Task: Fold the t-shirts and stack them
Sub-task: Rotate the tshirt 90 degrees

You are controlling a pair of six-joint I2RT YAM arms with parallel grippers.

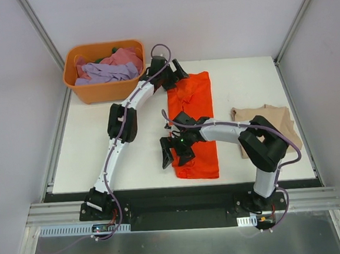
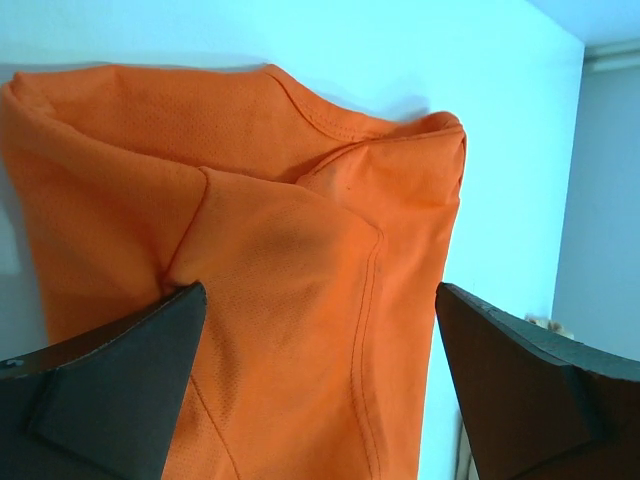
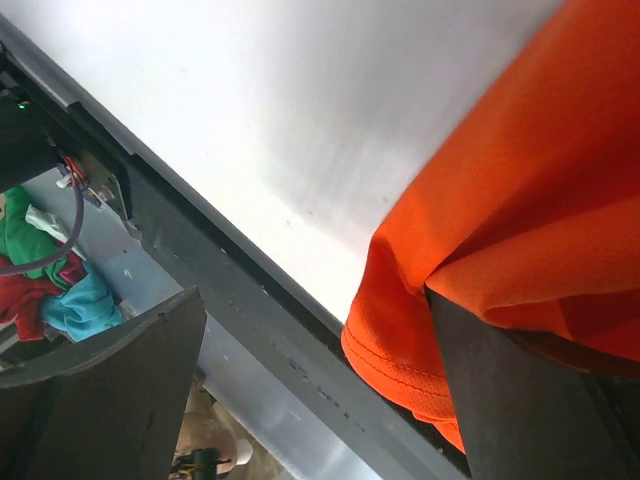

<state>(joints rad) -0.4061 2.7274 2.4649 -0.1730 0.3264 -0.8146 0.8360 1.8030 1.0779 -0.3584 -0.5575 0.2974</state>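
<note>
At bench (image 1: 102,162) centre, your orange t-shirt (image 1: 198,98) runs far-to-near. Left pincer (image 1: 173,78), wide, sits at its collar end. Right pincer (image 1: 177,154), wide, sits at its near hem.

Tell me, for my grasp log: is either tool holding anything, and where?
Nothing held: left tool open over the orange t-shirt near its collar, right tool open at its near hem.

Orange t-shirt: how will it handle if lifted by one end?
Probably floppy: the orange t-shirt lies in creased folds, so a lifted end would likely sag. Likely light: thin mesh knit in the left wrist view. Layers may slide apart.
</note>
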